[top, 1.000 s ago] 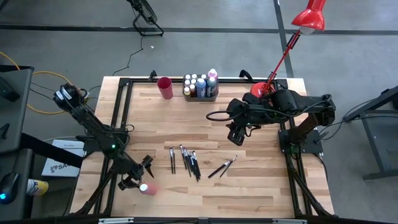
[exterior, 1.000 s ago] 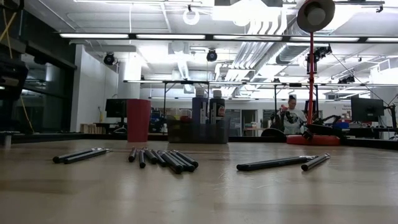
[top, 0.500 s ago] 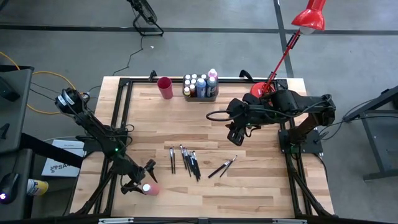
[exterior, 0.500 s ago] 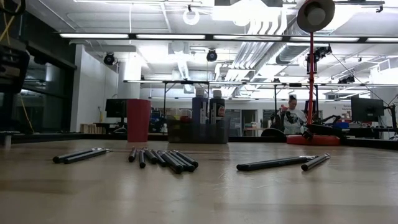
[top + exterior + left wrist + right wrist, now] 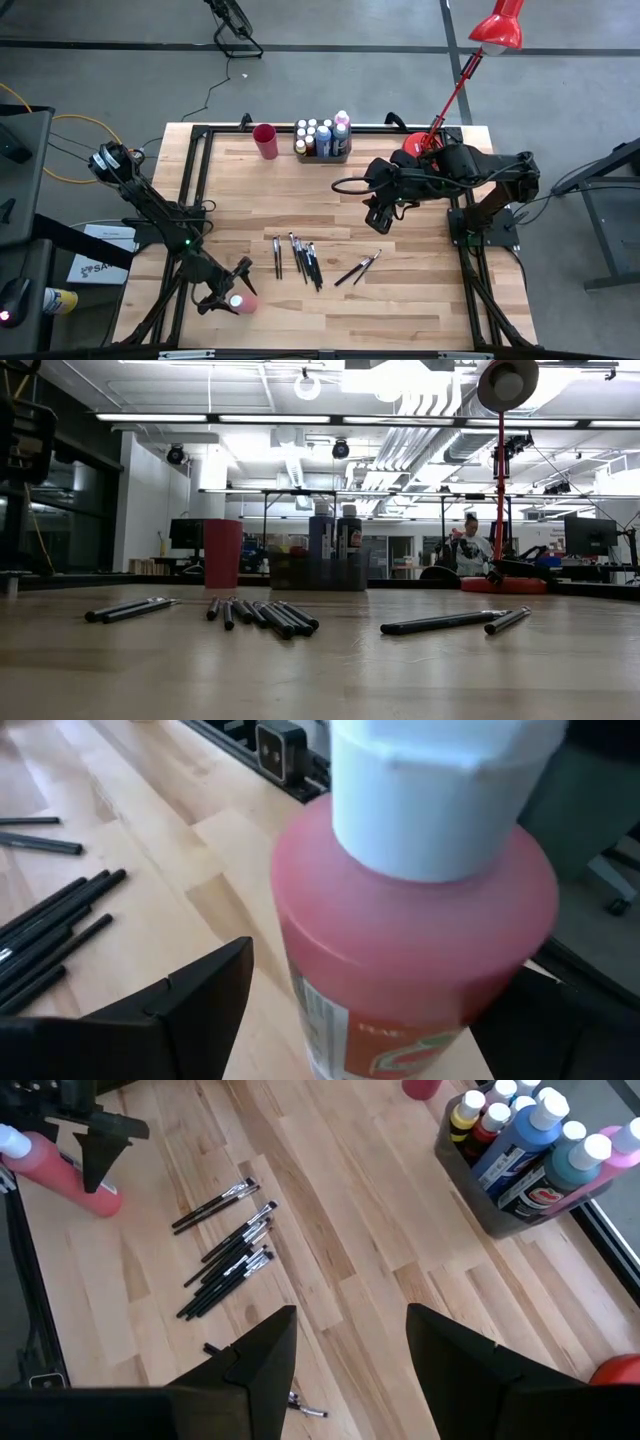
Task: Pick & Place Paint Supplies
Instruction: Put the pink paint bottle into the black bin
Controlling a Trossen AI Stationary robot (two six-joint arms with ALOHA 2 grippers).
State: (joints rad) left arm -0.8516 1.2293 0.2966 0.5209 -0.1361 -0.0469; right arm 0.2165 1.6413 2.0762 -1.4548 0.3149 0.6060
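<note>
Your left pincer (image 5: 232, 294) sits wide around the pink bottle (image 5: 238, 303), lower left of the surface (image 5: 400, 290). Right pincer (image 5: 345, 1342) is part open, idle mid-right. Brushes (image 5: 300, 258) lie centre.

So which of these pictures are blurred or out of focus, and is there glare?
Left wrist view: the pink paint bottle fills the frame, soft. Low view: the near table is soft, the ceiling lights glare. High view: even light, the bottle's cap shows bright. Right wrist view: sharp on the paintbrushes.
</note>
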